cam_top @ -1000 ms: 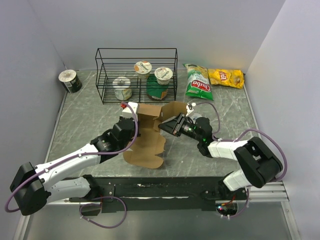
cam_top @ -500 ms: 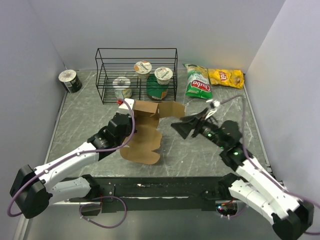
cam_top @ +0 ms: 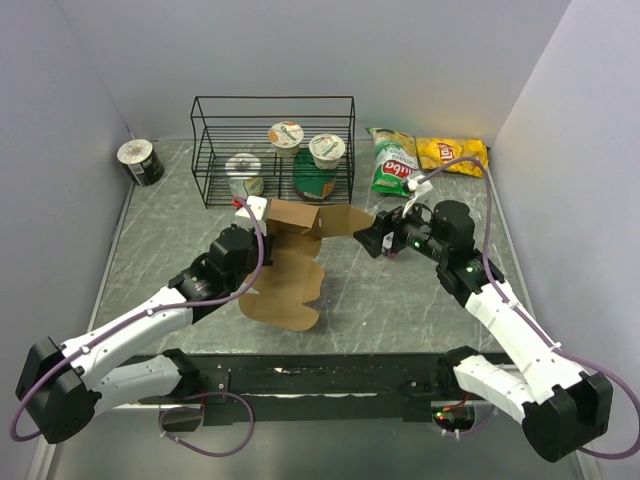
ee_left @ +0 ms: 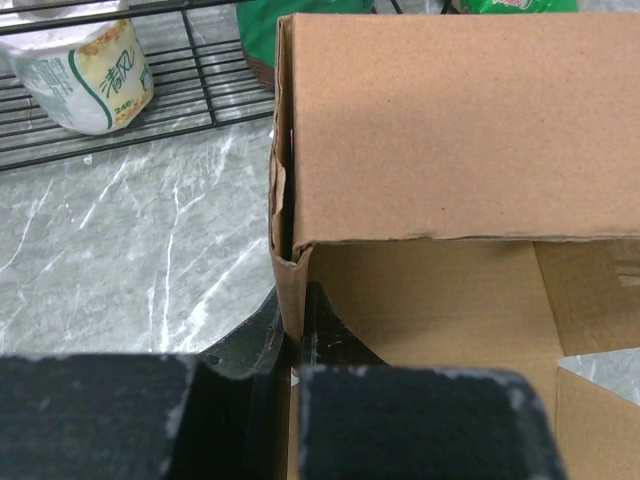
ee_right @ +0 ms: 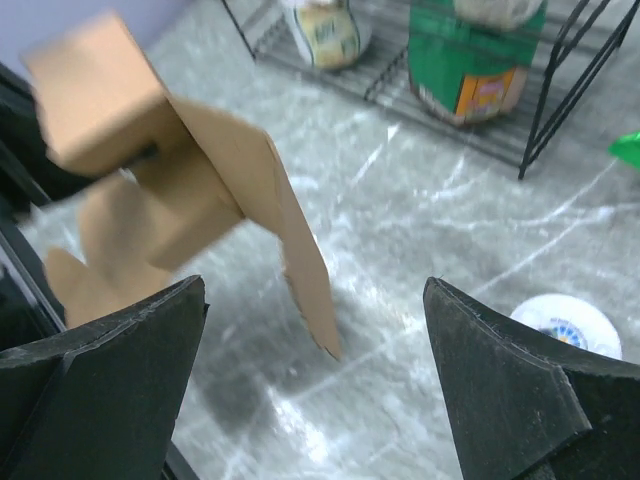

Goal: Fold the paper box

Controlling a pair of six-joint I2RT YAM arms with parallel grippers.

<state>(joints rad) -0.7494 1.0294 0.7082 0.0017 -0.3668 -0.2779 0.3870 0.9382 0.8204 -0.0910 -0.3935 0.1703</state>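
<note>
Jaws: left gripper (ee_left: 297, 335) clamped on one wall of the paper box (cam_top: 285, 285); right gripper (cam_top: 372, 238) spread wide, empty. The box sits just before the wire rack (cam_top: 272, 150) — half-formed. Risk: with a single-wall grip, the panels may spring flat or tear.

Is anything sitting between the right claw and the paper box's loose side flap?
Nothing visible. The right claw is open and faces the paper box's side flap, with only bare table in the gap. The wire rack stands farther back, off that path. The left claw is shut on a box wall.
</note>
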